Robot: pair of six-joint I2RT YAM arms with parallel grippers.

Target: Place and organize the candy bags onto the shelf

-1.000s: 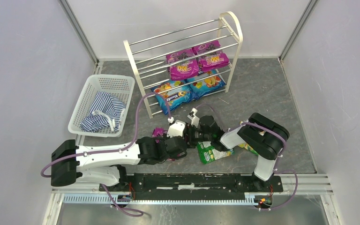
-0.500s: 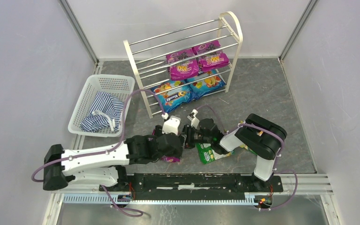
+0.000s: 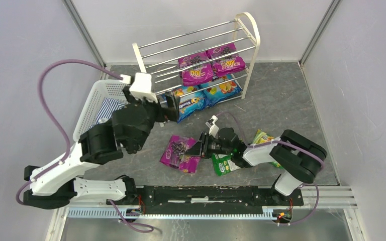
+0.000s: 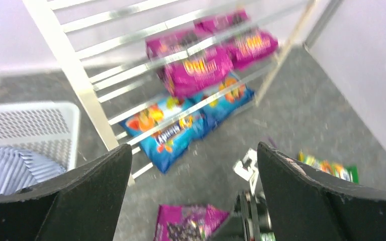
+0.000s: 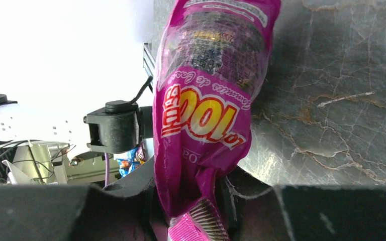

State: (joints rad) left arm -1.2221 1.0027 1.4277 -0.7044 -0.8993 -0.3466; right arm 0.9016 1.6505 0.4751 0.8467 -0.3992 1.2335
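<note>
A magenta candy bag (image 3: 180, 153) lies on the grey floor with my right gripper (image 3: 201, 148) shut on its right edge; in the right wrist view the bag (image 5: 206, 100) is pinched between the fingers (image 5: 130, 196). My left gripper (image 3: 167, 111) hangs open and empty, raised near the lower left of the shelf (image 3: 196, 37). Two magenta bags (image 3: 197, 69) and two blue bags (image 3: 188, 103) rest on the shelf's tiers. Two green-yellow bags (image 3: 223, 163) (image 3: 263, 137) lie beside the right arm. The left wrist view shows the shelf (image 4: 80, 85) and the floor bag (image 4: 188, 225) below the open fingers (image 4: 90, 191).
A white lattice basket (image 3: 115, 90) holding a blue-and-white striped cloth (image 3: 109, 109) stands left of the shelf, partly behind my left arm. Pale walls close in the floor on three sides.
My left gripper opened, let go of the magenta bag and rose back-left toward the shelf. My right gripper closed on that bag's edge.
</note>
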